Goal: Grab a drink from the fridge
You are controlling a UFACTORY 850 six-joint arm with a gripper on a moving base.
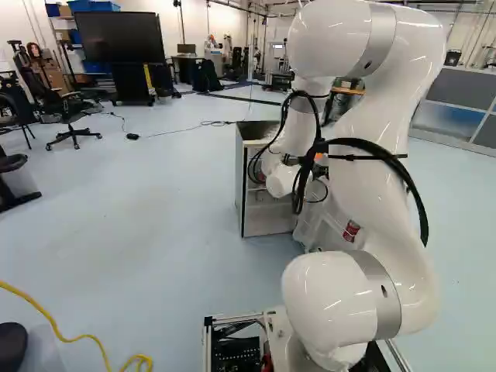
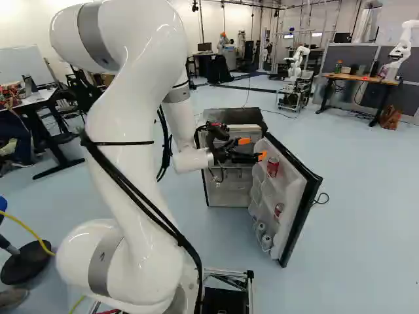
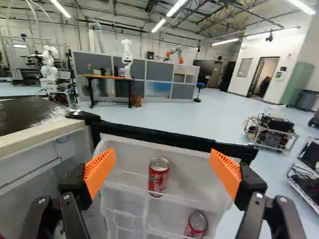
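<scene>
My gripper is at the inner side of the fridge's open door in the right base view, fingers apart. In the wrist view the gripper has empty space between its orange pads. A red can stands upright on the upper door shelf, ahead of the gripper and lined up between the fingers, untouched. Lower in the door is another red can. Two pale can tops show at the door's bottom. The small fridge's body stands beyond my arm; its interior is partly hidden.
The fridge's dark top and pale front edge lie beside the gripper. The door's black edge runs behind the upper can. Farther off are another robot, a wooden desk and grey partitions. A yellow cable crosses the floor.
</scene>
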